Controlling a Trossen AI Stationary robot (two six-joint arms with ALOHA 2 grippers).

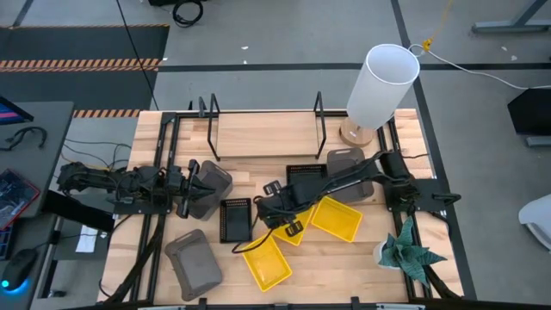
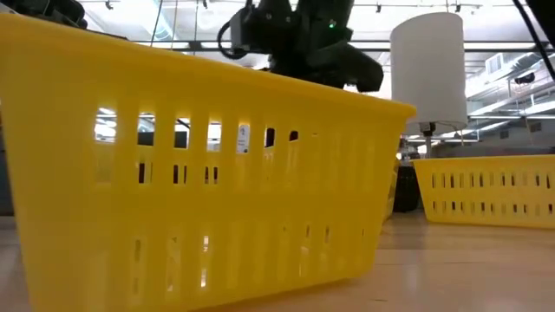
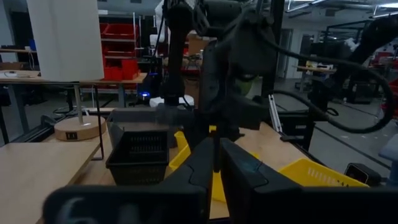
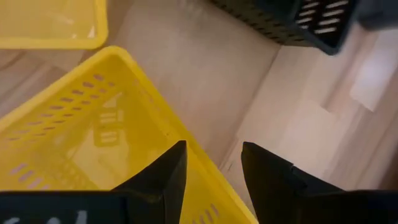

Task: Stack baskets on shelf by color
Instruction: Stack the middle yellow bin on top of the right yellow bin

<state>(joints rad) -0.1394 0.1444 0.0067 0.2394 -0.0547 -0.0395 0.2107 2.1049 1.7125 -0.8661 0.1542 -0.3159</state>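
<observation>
While the left gripper (image 1: 191, 191) is held above a gray basket (image 1: 209, 187) on the tabletop's (image 1: 258, 133) left, its fingers shut and empty, the right gripper (image 4: 211, 163) is poised with fingers apart astride the rim of a yellow basket (image 4: 81, 130). That rim runs between the fingers, one inside, one outside. The basket is bright, slotted, and open-topped. The shelf (image 1: 263, 129) lies beyond, bare.

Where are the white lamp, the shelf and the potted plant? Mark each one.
white lamp (image 1: 381, 86), high view, on the side of its shade.
shelf (image 1: 263, 133), high view, on its bare wooden board.
potted plant (image 1: 406, 251), high view, on its leaves.
</observation>
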